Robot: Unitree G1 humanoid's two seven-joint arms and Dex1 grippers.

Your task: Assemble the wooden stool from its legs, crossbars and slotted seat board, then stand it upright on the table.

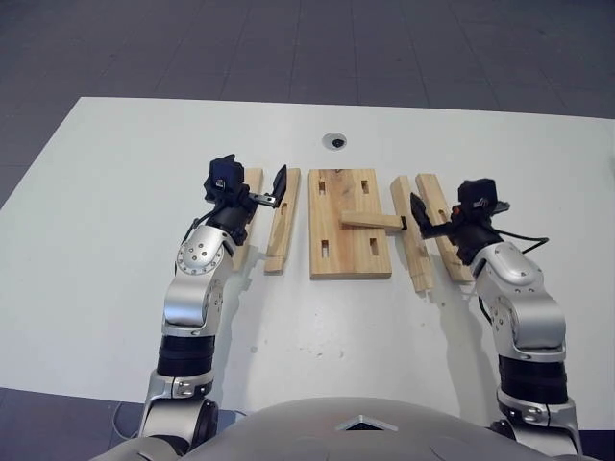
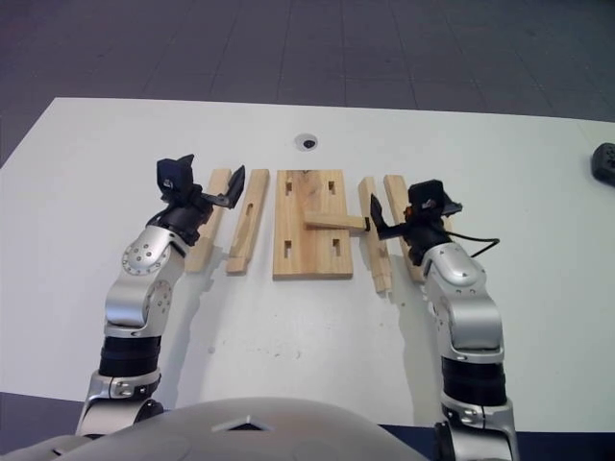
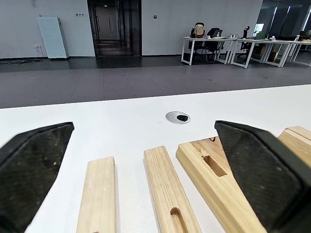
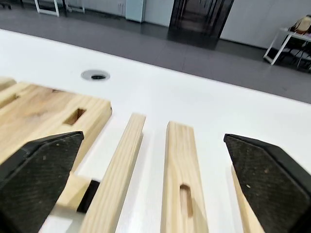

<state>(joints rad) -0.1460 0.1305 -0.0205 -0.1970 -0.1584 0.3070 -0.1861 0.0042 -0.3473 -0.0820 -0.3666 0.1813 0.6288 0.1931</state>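
The slotted seat board (image 1: 351,252) lies flat in the middle of the white table. A short crossbar (image 1: 370,221) rests across it, its end reaching the nearer of the two right legs (image 1: 413,240). Two more legs (image 1: 282,223) lie side by side to the left of the board. My left gripper (image 1: 258,197) hovers open just above the left legs, which show between its fingers (image 3: 34,170) in the left wrist view. My right gripper (image 1: 440,223) stands open over the right legs (image 4: 180,165), its fingers (image 4: 272,179) wide apart and holding nothing.
A round cable grommet (image 1: 334,141) sits in the table (image 1: 115,211) beyond the board. A small black object (image 2: 603,158) lies at the far right edge. Bare tabletop stretches in front of the parts and on both sides.
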